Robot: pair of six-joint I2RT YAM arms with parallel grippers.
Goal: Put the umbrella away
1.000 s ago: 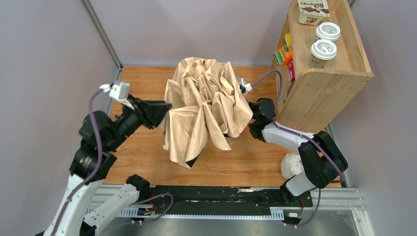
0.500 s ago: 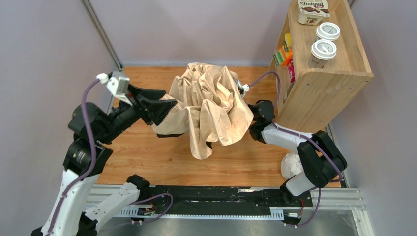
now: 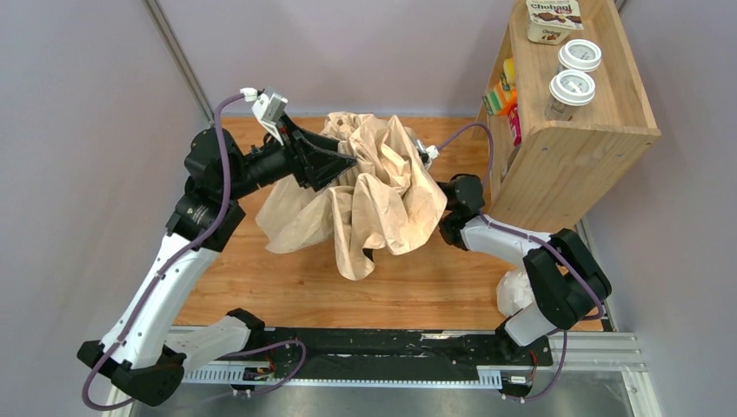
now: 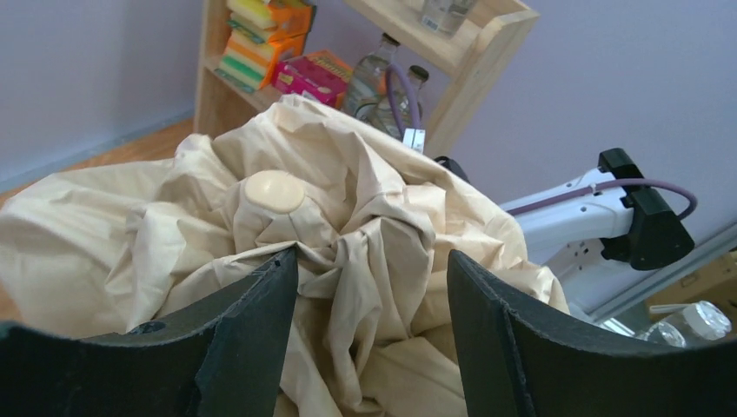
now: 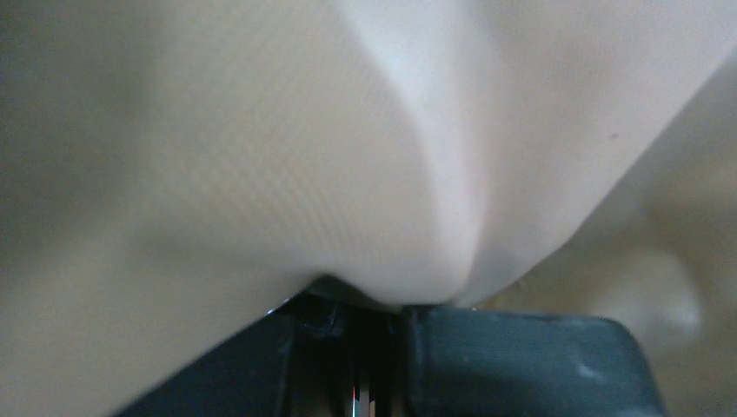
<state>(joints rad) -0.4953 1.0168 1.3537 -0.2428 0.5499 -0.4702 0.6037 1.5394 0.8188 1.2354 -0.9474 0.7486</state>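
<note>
The umbrella [image 3: 378,187] is a crumpled pale beige canopy in the middle of the wooden floor. Its round cream top cap [image 4: 274,189] shows in the left wrist view. The shaft and the knob handle are hidden. My left gripper [image 3: 341,165] is over the canopy's upper left part. In its wrist view it [image 4: 372,254] is open, with bunched fabric between the jaws. My right gripper [image 5: 374,314] is buried under the canopy's right edge. Its jaws stand almost together on a thin dark part under the fabric.
A wooden shelf [image 3: 574,122] stands at the right, close to the right arm, with jars [image 3: 572,87] and a yogurt box [image 3: 554,19] on top. A white plastic bag [image 3: 514,291] lies by the right arm's base. Walls close the left and back.
My left arm has swung up and to the far side, from the canopy's left edge to its top. The canopy's left flap has spread out to the left. The right arm has stayed put.
</note>
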